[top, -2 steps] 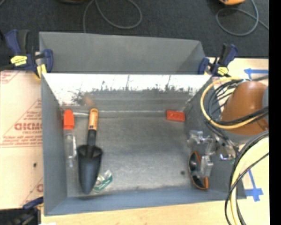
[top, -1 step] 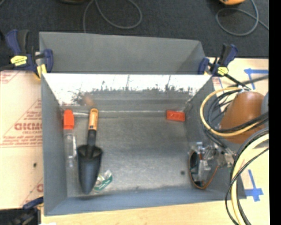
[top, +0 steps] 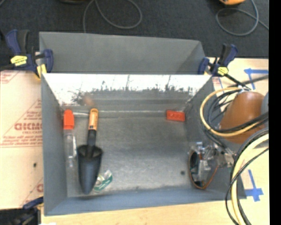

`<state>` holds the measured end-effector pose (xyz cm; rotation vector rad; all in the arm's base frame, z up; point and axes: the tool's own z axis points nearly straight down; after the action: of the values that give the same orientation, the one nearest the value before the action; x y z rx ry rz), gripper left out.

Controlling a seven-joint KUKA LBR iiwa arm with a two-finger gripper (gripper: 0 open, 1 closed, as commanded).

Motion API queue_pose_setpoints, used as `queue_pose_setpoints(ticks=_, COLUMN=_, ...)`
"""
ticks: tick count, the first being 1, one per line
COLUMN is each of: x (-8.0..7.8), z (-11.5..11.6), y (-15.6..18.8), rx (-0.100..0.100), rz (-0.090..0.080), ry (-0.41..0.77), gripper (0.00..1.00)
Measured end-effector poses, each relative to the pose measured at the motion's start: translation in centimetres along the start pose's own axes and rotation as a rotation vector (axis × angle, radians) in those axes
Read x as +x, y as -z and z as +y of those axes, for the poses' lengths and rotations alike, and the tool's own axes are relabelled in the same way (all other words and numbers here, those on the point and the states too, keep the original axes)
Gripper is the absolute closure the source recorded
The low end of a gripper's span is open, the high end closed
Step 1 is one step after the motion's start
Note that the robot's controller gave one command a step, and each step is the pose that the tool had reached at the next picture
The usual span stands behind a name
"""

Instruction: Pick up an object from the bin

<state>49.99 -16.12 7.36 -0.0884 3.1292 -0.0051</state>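
Note:
My gripper (top: 201, 167) hangs low in the bin's front right corner, close to the right wall. Nothing lies under it that I can make out. The nearest loose thing is a small orange block (top: 175, 116), against the back wall and well apart from the gripper. On the left side lies a garden trowel (top: 89, 165) with a black blade and an orange-brown handle pointing to the back.
A clear tube with an orange cap (top: 69, 125) lies along the left wall beside the trowel. A crumpled green and white wrapper (top: 103, 181) sits at the trowel's tip. The arm with its orange dome and looped cables stands over the bin's right rim.

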Motion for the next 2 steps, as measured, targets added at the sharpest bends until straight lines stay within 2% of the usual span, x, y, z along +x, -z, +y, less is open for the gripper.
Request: queue_pose_setpoints(ticks=2, x=-0.9, z=0.1, y=11.0, rx=0.001, rz=0.000, ry=-0.024, gripper=1.00)
